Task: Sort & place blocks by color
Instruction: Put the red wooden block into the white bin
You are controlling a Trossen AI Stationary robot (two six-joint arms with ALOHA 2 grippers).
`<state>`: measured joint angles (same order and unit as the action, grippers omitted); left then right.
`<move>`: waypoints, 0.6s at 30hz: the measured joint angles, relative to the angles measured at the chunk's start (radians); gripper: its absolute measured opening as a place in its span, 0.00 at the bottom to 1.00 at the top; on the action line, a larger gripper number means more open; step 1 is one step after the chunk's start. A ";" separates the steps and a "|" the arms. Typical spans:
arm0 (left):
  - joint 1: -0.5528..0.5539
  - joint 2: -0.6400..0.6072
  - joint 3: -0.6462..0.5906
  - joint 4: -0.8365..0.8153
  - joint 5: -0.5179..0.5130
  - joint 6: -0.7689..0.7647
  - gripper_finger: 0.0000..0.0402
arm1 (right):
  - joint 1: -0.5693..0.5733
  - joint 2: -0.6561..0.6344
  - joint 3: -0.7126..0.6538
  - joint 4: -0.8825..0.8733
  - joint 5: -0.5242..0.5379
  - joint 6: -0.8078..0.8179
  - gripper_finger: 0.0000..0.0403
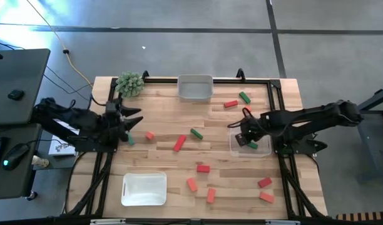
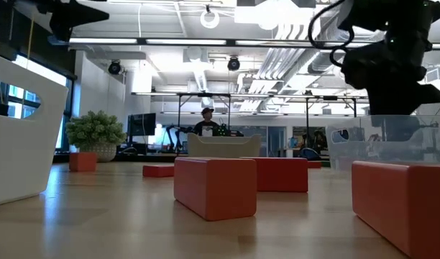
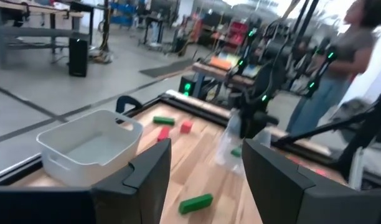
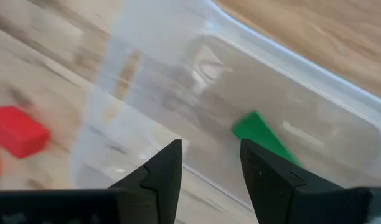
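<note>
Risk first, high view: right gripper hangs at the left rim of the clear tray, right of centre, with a green block already inside. My read: any sideways pull from there could catch the rim and drag or tip the light tray. Left gripper sits mid-left, fingers spread, holding nothing, a small green block just below it. The rest of the blocks are loose: a long red block at centre, coral ones lower right, and a red-green pair upper right.

Low view: the dark right arm is at upper right above the clear tray; coral blocks fill the foreground. The white tray wall is at far left, the plant behind it.

Left wrist view: fingers apart, nothing between. White bin at left, green block at bottom centre. Person upper right.

Right wrist view: jaws parted, empty, over the clear tray; green block in it, red block outside at left.

Surface is a pale slatted wood table with a black frame, on a grey concrete workshop floor; desk at upper left.
</note>
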<state>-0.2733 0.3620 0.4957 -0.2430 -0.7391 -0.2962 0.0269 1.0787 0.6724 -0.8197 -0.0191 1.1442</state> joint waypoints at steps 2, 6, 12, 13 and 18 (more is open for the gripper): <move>0.004 0.057 0.031 -0.017 -0.007 -0.015 0.46 | 0.000 -0.016 0.000 0.030 0.015 0.000 0.37; 0.035 0.168 0.093 -0.070 -0.006 -0.068 0.46 | 0.000 -0.047 0.000 0.115 0.034 -0.037 0.37; 0.124 0.336 0.173 -0.115 0.058 -0.119 0.46 | 0.000 -0.090 0.000 0.247 0.064 -0.100 0.37; 0.143 0.364 0.184 -0.113 0.081 -0.120 0.46 | 0.000 -0.097 0.000 0.263 0.069 -0.109 0.37; 0.235 0.495 0.231 -0.112 0.206 -0.169 0.46 | -0.001 -0.129 0.000 0.335 0.076 -0.163 0.37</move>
<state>-0.0382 0.8573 0.7270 -0.3550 -0.5331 -0.4653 0.0261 0.9498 0.6727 -0.4847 0.0570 0.9815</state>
